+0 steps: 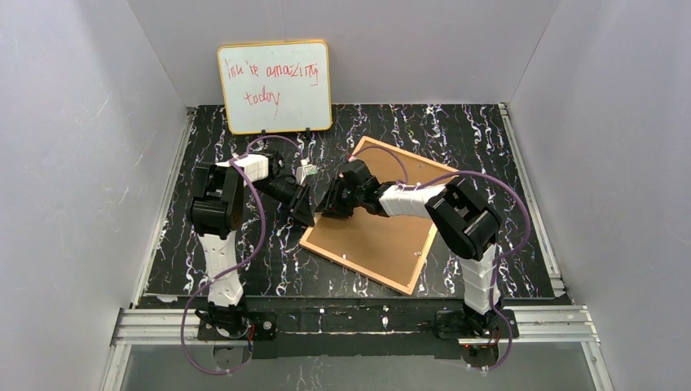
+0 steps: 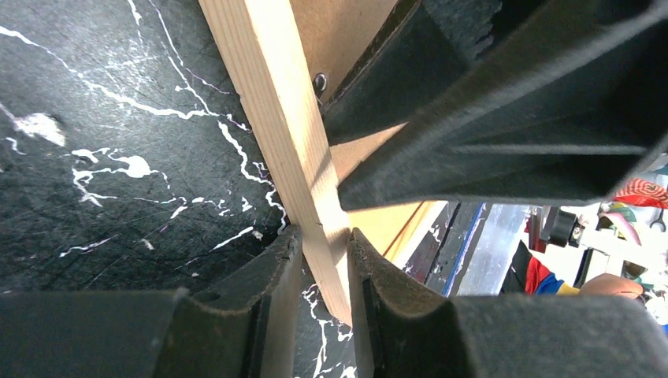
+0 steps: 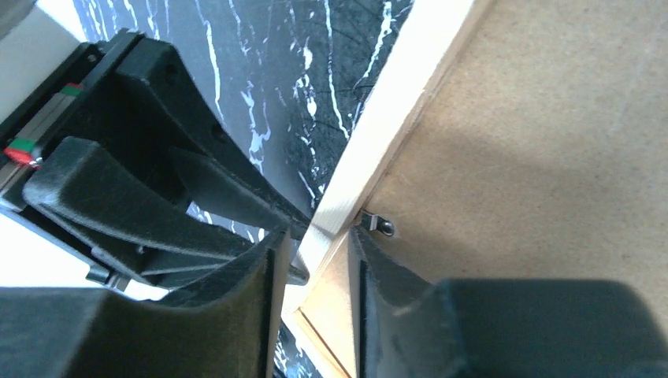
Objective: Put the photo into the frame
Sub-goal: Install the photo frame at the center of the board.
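Note:
The frame (image 1: 375, 240) lies back up on the black marbled table, its brown fibreboard showing. Its left edge lies flat on the table. My left gripper (image 1: 308, 213) is shut on the pale wood rail (image 2: 276, 102) at that edge, and the rail sits tight between the fingertips of this gripper (image 2: 324, 236). My right gripper (image 1: 330, 208) reaches in from the right. It is partly open around the same rail (image 3: 378, 134), one finger outside it and one on the fibreboard (image 3: 512, 118); the rail runs between the tips of this gripper (image 3: 315, 240). The photo is out of view.
A yellow-rimmed whiteboard (image 1: 275, 85) with red handwriting stands at the back left. A small metal clip (image 3: 382, 226) sits on the frame's back by my right finger. Grey walls close in on three sides. Both grippers crowd the same stretch of rail.

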{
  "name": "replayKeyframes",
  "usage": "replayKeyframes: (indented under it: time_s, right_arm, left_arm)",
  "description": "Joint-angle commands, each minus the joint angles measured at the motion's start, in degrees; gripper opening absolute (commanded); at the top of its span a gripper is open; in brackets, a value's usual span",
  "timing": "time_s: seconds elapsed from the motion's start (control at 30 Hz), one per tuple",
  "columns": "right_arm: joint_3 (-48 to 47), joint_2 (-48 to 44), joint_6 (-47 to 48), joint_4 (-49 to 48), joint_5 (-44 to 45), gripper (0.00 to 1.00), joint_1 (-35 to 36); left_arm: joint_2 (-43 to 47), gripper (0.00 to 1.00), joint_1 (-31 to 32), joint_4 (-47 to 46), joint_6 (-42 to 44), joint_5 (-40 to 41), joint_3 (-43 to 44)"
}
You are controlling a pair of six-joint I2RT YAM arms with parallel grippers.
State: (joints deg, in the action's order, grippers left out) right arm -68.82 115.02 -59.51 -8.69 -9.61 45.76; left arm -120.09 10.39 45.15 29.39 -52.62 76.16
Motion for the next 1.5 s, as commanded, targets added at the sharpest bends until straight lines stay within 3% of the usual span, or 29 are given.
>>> replayKeyframes:
  time_s: [0.0, 0.07, 0.23, 0.43, 0.67, 0.83, 1.07, 1.47]
  right_arm:
    - [-0.97, -4.86, 2.70, -5.50, -3.07, 0.47, -2.92]
    - [0.49, -6.71, 1.64, -7.88, -8.57, 0.55, -5.07]
    - [2.36, -11.04, 1.66, -5.00, -17.66, 0.62, -12.44]
    - [-1.48, -10.06, 7.40, 7.95, -19.91, 0.64, -21.27]
    - [-8.12, -2.58, 9.60, 13.11, -18.34, 0.65, -23.27]
    - [-12.04, 2.37, 8.67, 12.53, -18.44, 0.63, -23.26]
    - [-17.96, 8.58, 7.37, 12.32, -17.70, 0.57, -23.17]
    - [-24.76, 16.37, 3.63, 11.28, -15.71, 0.49, -22.13]
  left_arm:
    - [0.30, 0.24, 1.56, 2.12, 3.14, 4.97, -3.12]
    - [0.95, 0.25, 1.49, 3.78, 3.87, 4.70, -2.55]
    - [2.71, 0.27, 0.04, 7.98, 4.51, 3.17, 2.42]
    - [0.04, 0.47, 0.05, 3.11, -2.11, 2.26, 12.12]
    - [-10.20, 0.53, 2.56, -2.44, -11.88, 2.48, 24.37]
    - [-13.72, 0.49, 4.00, -4.62, -14.20, 3.36, 27.05]
    - [-14.75, 0.34, 4.03, -5.65, -13.72, 4.19, 25.06]
    - [-13.74, 0.30, 4.34, -6.27, -10.81, 6.83, 19.68]
